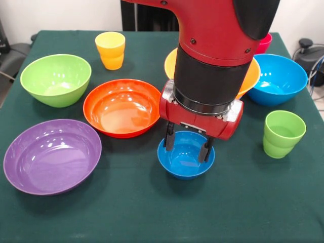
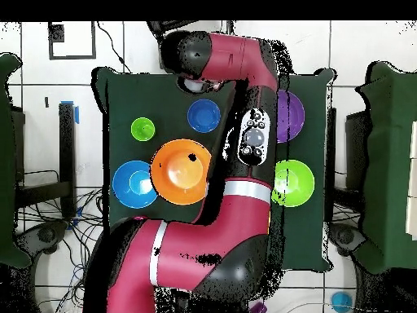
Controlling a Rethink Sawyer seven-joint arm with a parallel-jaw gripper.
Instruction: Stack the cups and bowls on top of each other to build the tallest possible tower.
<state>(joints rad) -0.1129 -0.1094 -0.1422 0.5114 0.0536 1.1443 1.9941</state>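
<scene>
My gripper (image 1: pixel 187 145) is open and hangs well above the table, in front of the small blue bowl (image 1: pixel 185 163). The same bowl shows in the overhead view (image 2: pixel 204 115). The orange-red bowl (image 1: pixel 121 107) sits just left of it. The purple bowl (image 1: pixel 51 156) is at the front left and the lime green bowl (image 1: pixel 55 79) behind it. The yellow cup (image 1: pixel 110 49) stands at the back. The yellow-orange bowl (image 1: pixel 251 76) is mostly hidden behind the arm and overlaps a larger blue bowl (image 1: pixel 279 79). The light green cup (image 1: pixel 283 133) stands at the right. The red-pink cup (image 1: pixel 264 43) peeks out behind the arm.
The dark green tablecloth (image 1: pixel 152 212) covers the table. The arm's thick body (image 2: pixel 244 155) hides the table's middle in the overhead view. There the yellow-orange bowl (image 2: pixel 181 171) overlaps the blue bowl (image 2: pixel 129 184), with the light green cup (image 2: pixel 142 128) beside them.
</scene>
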